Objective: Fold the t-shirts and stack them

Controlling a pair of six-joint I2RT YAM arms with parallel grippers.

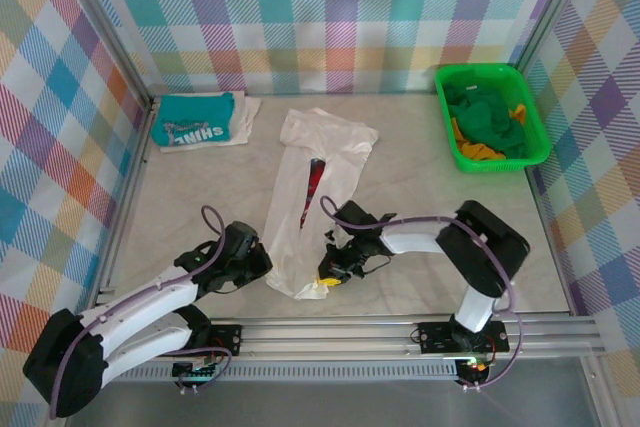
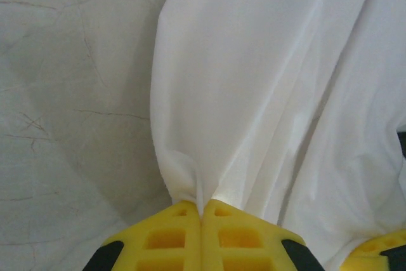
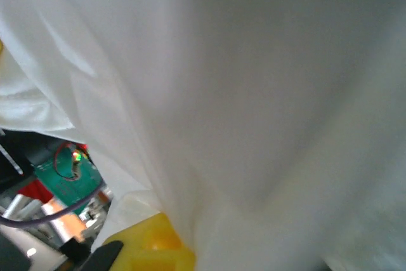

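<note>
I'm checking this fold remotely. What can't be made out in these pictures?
- Chest print, top view: the bunched white t-shirt folds over it, leaving a sliver.
- Right gripper fingertips, right wrist view: white cloth drapes over them.
- Teal t-shirt lettering, top view: too small to read.
- Green basket, top view: heaped cloth, garment types unclear.

The teal t-shirt [image 1: 195, 119] at the far left of the counter [image 1: 420, 217] carries white block lettering, upside down in the overhead view. It seems to read "SHINE", but the letters are small. The red-and-dark print on the white t-shirt [image 1: 330, 142] cannot be read.
</note>
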